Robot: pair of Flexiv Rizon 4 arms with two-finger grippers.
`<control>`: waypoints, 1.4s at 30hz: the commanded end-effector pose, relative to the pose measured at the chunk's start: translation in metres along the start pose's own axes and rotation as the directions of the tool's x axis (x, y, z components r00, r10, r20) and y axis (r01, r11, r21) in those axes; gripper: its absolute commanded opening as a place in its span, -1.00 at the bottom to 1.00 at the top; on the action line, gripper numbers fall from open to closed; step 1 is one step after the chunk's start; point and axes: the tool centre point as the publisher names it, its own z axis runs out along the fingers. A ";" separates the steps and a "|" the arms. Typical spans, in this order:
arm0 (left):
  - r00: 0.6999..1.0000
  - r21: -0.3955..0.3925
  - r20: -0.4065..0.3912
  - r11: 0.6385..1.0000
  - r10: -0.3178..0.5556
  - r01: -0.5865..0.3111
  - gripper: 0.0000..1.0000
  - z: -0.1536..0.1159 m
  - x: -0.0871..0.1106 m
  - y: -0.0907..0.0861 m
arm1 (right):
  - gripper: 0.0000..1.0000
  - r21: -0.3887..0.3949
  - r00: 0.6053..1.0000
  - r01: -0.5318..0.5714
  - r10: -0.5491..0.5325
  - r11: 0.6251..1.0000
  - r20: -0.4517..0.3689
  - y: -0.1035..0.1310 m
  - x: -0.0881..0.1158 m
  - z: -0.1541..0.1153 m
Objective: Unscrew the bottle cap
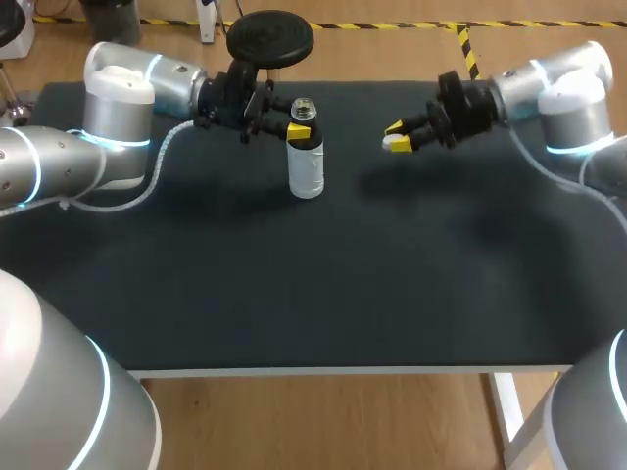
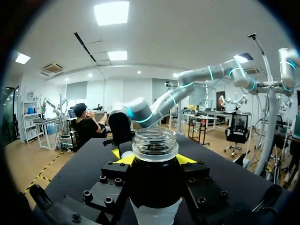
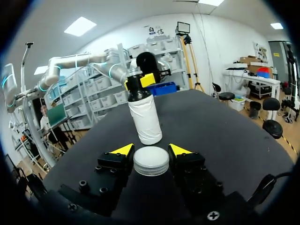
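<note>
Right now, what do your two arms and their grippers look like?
Both arms, left arm and right arm, are rounded silver-grey tubes with glowing light-blue rings at the joints. A white cable runs along each. The left gripper and right gripper are black, bolted blocks with two yellow-tipped fingers.

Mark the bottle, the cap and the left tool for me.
bottle (image 1: 307, 171), head view, on its clear body.
cap (image 3: 151, 161), right wrist view, on its flat top.
left tool (image 2: 154, 158), left wrist view, midway between its yellow tips, at the bottle's neck.
</note>
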 end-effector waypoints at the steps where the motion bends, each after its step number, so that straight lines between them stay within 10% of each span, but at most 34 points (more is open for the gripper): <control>1: 1.000 -0.001 0.000 1.000 0.000 0.000 -1.00 0.000 0.000 0.000 | -1.00 -0.012 0.897 -0.023 0.026 1.000 0.440 -0.008 0.004 0.001; 10: 1.000 -0.001 0.000 1.000 0.000 0.000 -1.00 0.000 0.000 0.000 | -0.99 -0.001 0.881 -0.069 0.061 0.998 0.468 -0.020 -0.003 0.006; 14: 1.000 -0.001 0.000 1.000 0.000 0.000 -1.00 0.000 0.000 0.000 | 1.00 -0.006 0.883 -0.074 0.068 0.997 0.464 -0.021 -0.004 0.006; 30: 1.000 -0.001 0.000 1.000 0.000 0.000 -1.00 0.000 0.000 0.000 | 1.00 -0.018 0.890 -0.056 0.058 0.998 0.453 -0.014 -0.003 0.006; 31: 1.000 -0.001 0.000 1.000 0.000 0.000 -0.75 0.000 0.000 0.000 | 1.00 -0.018 0.890 -0.056 0.058 0.998 0.453 -0.014 -0.003 0.006; 34: 1.000 -0.001 0.000 1.000 0.000 0.000 1.00 0.000 0.000 0.000 | 1.00 -0.018 0.890 -0.056 0.058 0.998 0.453 -0.014 -0.003 0.006; 42: 1.000 -0.001 0.000 1.000 0.000 0.000 1.00 0.000 0.000 0.000 | 1.00 -0.018 0.890 -0.056 0.058 0.998 0.453 -0.014 -0.003 0.006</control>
